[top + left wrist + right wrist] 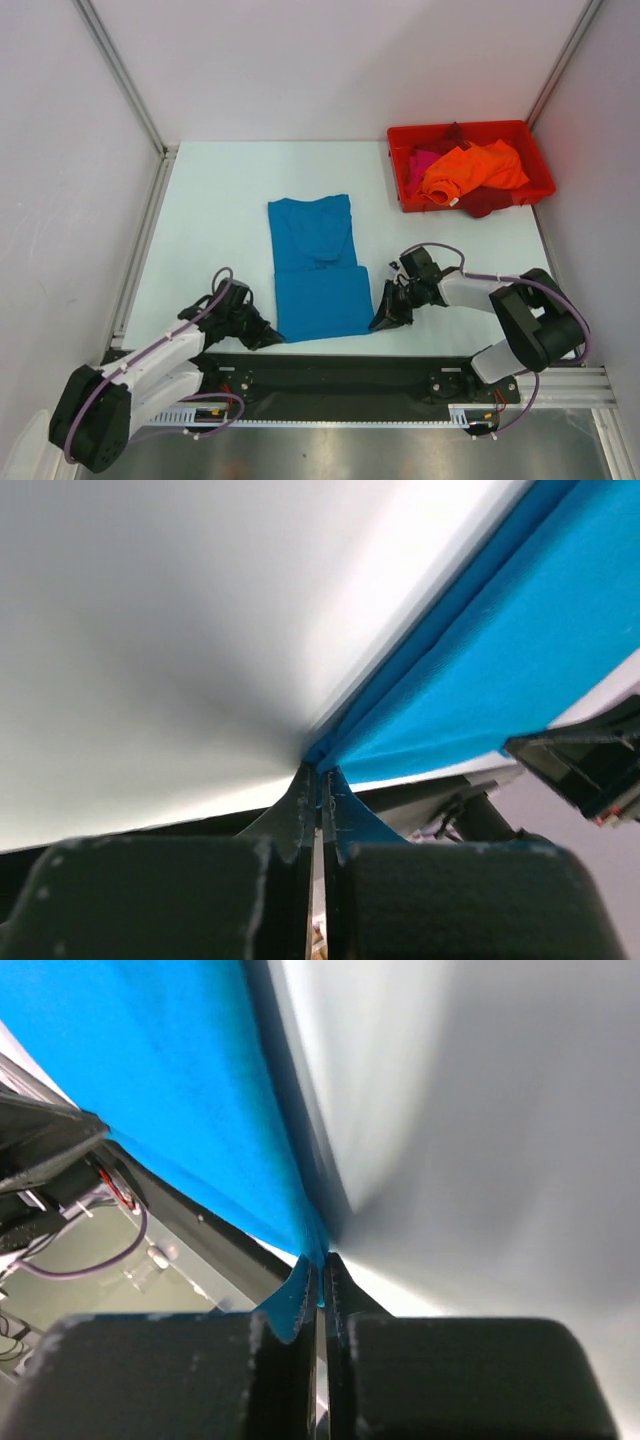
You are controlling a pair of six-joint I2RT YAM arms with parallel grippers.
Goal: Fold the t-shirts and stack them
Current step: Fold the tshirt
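The teal-blue t-shirt (315,265) lies flat on the white table, its near part folded over. My left gripper (268,338) is shut on the shirt's near left corner; the left wrist view shows cloth (480,670) pinched at the fingertips (322,775). My right gripper (382,320) is shut on the near right corner; the right wrist view shows blue cloth (190,1090) pinched between the fingertips (322,1260). An orange t-shirt (470,170), a magenta-pink one (420,165) and a dark red one (490,203) lie bunched in the red bin (465,135).
The red plastic bin stands at the far right of the table. A metal frame post (120,75) runs along the left, another along the right. The black base rail (350,365) lies along the near edge.
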